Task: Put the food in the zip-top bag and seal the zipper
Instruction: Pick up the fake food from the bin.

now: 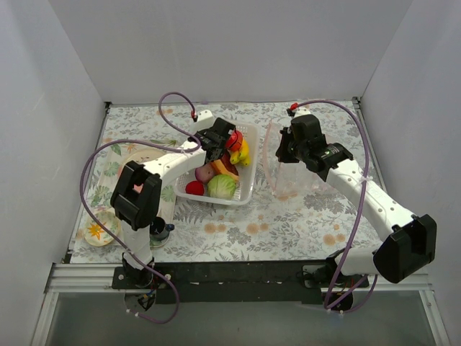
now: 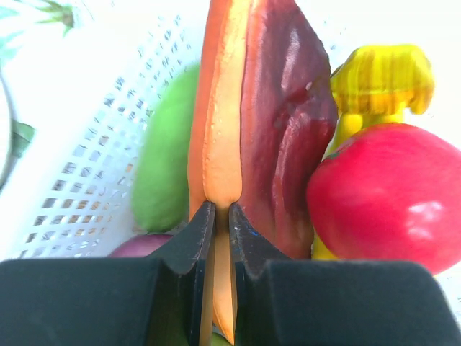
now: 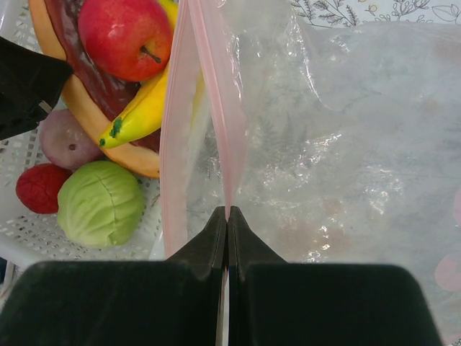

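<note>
Left claw (image 2: 222,210) pinches one orange-rimmed food piece (image 2: 223,108); right claw (image 3: 227,213) pinches the pink zipper (image 3: 216,108) of one bag (image 3: 346,144).

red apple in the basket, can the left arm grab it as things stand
Probably not straight away: the left end effector is shut on the orange-and-maroon food piece beside the red apple and would have to let go first. The apple itself lies uncovered on top, close by.
</note>
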You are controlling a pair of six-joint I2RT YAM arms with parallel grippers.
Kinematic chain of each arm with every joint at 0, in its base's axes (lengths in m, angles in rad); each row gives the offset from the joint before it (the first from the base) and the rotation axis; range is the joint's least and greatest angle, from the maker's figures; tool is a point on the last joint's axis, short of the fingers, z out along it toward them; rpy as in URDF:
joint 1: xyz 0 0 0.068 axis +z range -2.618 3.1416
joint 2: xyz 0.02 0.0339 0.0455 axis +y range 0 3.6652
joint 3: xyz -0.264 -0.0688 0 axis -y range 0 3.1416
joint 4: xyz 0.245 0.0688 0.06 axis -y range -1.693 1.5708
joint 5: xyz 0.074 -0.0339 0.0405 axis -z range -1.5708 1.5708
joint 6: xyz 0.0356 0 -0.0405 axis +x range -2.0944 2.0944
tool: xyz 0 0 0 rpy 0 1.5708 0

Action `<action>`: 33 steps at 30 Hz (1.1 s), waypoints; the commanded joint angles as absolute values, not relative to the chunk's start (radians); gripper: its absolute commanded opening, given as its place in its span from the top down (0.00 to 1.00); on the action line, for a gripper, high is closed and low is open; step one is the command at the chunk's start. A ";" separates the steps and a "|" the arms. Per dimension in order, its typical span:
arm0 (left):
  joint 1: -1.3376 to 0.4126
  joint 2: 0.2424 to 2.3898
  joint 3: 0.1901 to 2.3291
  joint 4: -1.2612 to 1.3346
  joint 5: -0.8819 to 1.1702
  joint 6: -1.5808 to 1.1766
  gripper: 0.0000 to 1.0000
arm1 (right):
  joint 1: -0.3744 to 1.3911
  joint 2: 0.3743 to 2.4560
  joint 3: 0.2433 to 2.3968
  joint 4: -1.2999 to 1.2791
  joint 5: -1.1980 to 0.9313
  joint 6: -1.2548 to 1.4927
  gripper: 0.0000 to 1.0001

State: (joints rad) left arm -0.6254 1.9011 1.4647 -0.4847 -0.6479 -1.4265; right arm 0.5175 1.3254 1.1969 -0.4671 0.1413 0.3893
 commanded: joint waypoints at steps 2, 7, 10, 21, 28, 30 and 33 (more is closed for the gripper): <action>-0.629 1.784 1.476 -0.431 -0.736 -1.401 1.00 | 0.522 1.336 1.215 -0.419 0.120 0.391 0.99; -0.629 1.764 1.474 -0.394 -0.775 -1.390 1.00 | 0.523 1.359 1.227 -0.416 0.098 0.396 0.99; -0.629 1.752 1.465 -0.356 -0.796 -1.378 1.00 | 0.523 1.373 1.235 -0.416 0.077 0.397 0.99; -0.629 1.678 1.454 -0.192 -0.859 -1.282 1.00 | 0.523 1.408 1.229 -0.414 0.020 0.420 0.99; -0.629 1.623 1.439 -0.150 -0.896 -1.215 1.00 | 0.523 1.440 1.266 -0.437 0.009 0.439 0.99; -0.629 1.599 1.419 -0.126 -0.905 -1.203 1.00 | 0.523 1.445 1.267 -0.437 0.008 0.443 0.99; -0.629 1.566 1.407 -0.091 -0.902 -1.180 1.00 | 0.523 1.450 1.273 -0.436 0.008 0.457 0.99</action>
State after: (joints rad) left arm -0.6258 1.6661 1.4246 -0.1745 -0.8528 -1.2266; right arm 0.5175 1.4483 1.2175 -0.4614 0.0216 0.4320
